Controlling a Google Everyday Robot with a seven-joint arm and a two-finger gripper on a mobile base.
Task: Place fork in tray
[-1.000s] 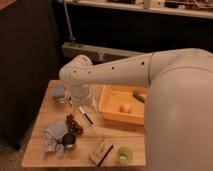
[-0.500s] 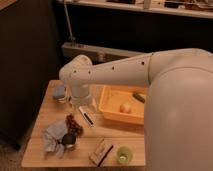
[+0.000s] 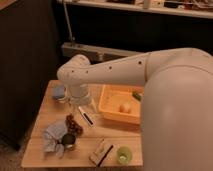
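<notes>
gripper (image 3: 83, 103) hangs at 9 o'clock of tray (image 3: 114, 98) | grip: can't tell | probable fork (image 3: 86, 118) at gripper's 6 o'clock | tip: should clear the rim before letting go

Single view, set high, looking steeply down from behind and above the arm (image 3: 170, 110). White arm bulk very close to lens, fills right side (hides right edge of surface (image 3: 47, 112)). Camera faces forward, toward dark wall and pale shelf (image 3: 150, 9) along top. Mid range: wooden surface nearly whole in frame, centre-left. Tray (image 3: 117, 117) near centre, right end cut off by arm. Pincer (image 3: 84, 104) under wrist, above surface, just left of tray, pointing down.
</notes>
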